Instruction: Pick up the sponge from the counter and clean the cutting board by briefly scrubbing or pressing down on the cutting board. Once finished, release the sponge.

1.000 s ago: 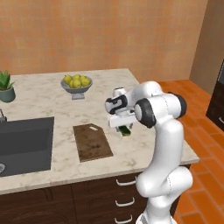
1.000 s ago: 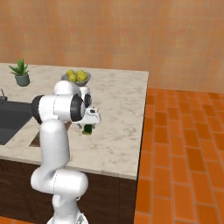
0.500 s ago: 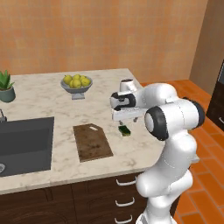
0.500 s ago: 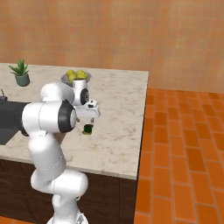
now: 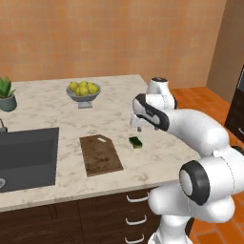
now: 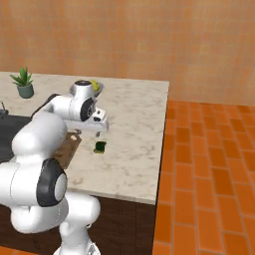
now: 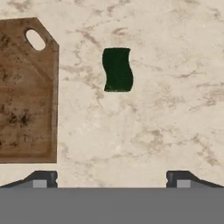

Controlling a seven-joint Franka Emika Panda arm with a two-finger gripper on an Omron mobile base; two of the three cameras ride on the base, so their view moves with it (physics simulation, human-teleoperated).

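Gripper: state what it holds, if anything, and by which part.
Nothing. The gripper hangs open above the counter, its fingers spread wide and bare; the sponge lies untouched beside the cutting board.

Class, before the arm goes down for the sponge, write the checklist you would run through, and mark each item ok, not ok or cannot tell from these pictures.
1. Sponge lies free on the counter, nothing on it: ok.
2. Gripper jaws spread wider than the sponge: ok.
3. Gripper centred over the sponge: not ok; in the hand view the sponge sits well above the fingertips.
4. Sponge clear of the cutting board: ok, bare counter between them.
5. Board surface free for scrubbing: ok.
6. Height of the gripper above the counter: cannot tell.
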